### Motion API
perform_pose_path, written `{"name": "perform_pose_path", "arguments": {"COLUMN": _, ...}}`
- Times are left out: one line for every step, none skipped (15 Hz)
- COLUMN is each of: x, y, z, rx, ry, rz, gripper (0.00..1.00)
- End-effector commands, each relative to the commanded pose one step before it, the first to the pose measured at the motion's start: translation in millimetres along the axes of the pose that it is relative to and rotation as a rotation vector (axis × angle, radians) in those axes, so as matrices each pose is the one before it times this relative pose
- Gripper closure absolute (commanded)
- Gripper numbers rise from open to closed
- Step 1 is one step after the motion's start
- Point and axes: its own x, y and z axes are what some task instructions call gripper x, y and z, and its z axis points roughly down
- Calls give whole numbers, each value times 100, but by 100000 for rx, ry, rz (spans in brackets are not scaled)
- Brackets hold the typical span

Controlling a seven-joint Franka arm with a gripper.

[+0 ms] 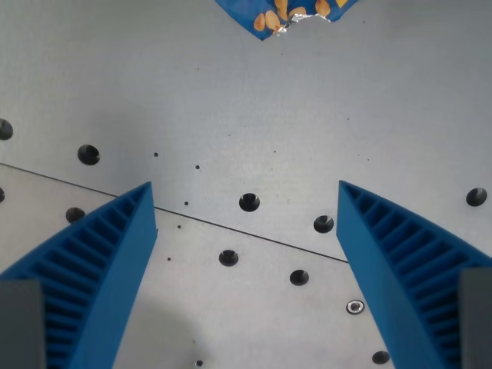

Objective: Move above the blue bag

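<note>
We look straight down on a grey metal table (254, 100) dotted with holes. Our gripper (246, 201) hangs over it, its two blue fingers (92, 269) spread wide with nothing between them. The blue bag (280, 15) lies at the top edge, well ahead of the fingertips.

Bag (286, 15) lies on tabletop (254, 100) at top edge of wrist view, slightly right of centre, partly cut off by frame. Jaws wide apart at bottom, one at wrist view's left, one at right, bare tabletop between. Seam (177, 211) crosses tabletop from left down toward right. Holes (249, 202) scattered along seam, between and beside jaws. Bag well apart from jaws.
</note>
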Motion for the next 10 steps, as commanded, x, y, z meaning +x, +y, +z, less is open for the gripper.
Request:
{"name": "perform_pose_path", "arguments": {"x": 15, "y": 8, "z": -220, "rx": -227, "ry": 523, "rz": -69, "gripper": 0}}
{"name": "perform_pose_path", "arguments": {"x": 0, "y": 0, "z": 0, "rx": 9, "ry": -43, "rz": -10, "gripper": 0}}
{"name": "perform_pose_path", "arguments": {"x": 3, "y": 1, "z": 1, "rx": -6, "ry": 8, "rz": 31, "gripper": 0}}
{"name": "perform_pose_path", "arguments": {"x": 8, "y": 2, "z": 4, "rx": -10, "ry": 35, "rz": 107, "gripper": 0}}
{"name": "perform_pose_path", "arguments": {"x": 16, "y": 3, "z": 9, "rx": -8, "ry": 27, "rz": 123, "gripper": 0}}
{"name": "perform_pose_path", "arguments": {"x": 27, "y": 6, "z": 15, "rx": -4, "ry": 4, "rz": 276, "gripper": 0}}
{"name": "perform_pose_path", "arguments": {"x": 42, "y": 9, "z": 24, "rx": 6, "ry": 8, "rz": 289, "gripper": 0}}
{"name": "perform_pose_path", "arguments": {"x": 61, "y": 13, "z": 35, "rx": 19, "ry": 29, "rz": 401, "gripper": 0}}
{"name": "perform_pose_path", "arguments": {"x": 85, "y": 18, "z": 48, "rx": -13, "ry": 46, "rz": 420, "gripper": 0}}
{"name": "perform_pose_path", "arguments": {"x": 113, "y": 24, "z": 63, "rx": -30, "ry": 69, "rz": 615, "gripper": 0}}
